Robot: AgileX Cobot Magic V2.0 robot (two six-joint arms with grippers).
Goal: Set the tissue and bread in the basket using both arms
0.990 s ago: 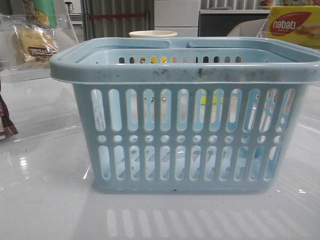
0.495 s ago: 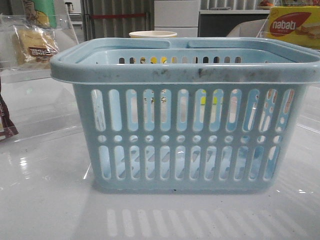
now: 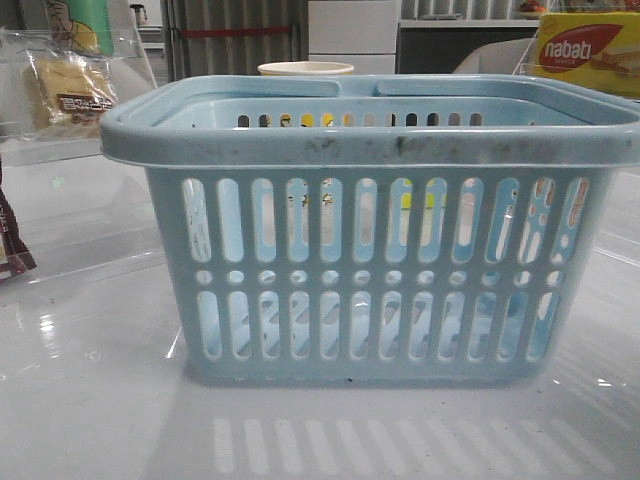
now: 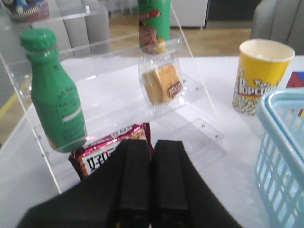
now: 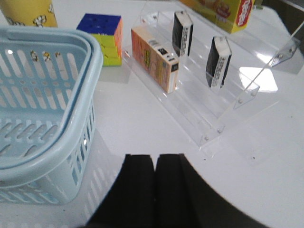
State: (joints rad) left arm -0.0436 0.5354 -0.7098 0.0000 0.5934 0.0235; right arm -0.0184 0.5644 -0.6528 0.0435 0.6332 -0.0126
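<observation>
- Nothing has shifted in the front view since the earlier frames: basket [image 3: 370,230], bread [image 3: 68,90] and nabati box [image 3: 588,50] sit where they were.
- Basket stands upright on the white table [image 3: 90,400], filling the middle of the front view; no tissue or bread shows inside it.
- Bread lies in its clear wrapper on a tier of the clear acrylic shelf [image 4: 114,80] to the robot's left, well apart from the basket.
- On that shelf, a green bottle [image 4: 54,99] stands on a lower tier and a green can [image 4: 154,23] on the tier above the bread; a red packet [image 4: 111,149] lies at the shelf's foot.
- Left gripper [image 4: 151,190] hangs above the table before that shelf, fingers pressed together, holding nothing.
- Popcorn cup [image 4: 261,76] stands beside the basket's far side.
- Two tissue packs, side by side on the same tier, stand on edge on a second acrylic stand [image 5: 223,109] to the robot's right.
- An orange box [image 5: 154,58] lies on that stand's lowest tier; a puzzle cube [image 5: 103,37] sits between stand and basket.
- Right gripper [image 5: 155,190] hovers over bare table between basket and stand, fingers pressed together, empty.
</observation>
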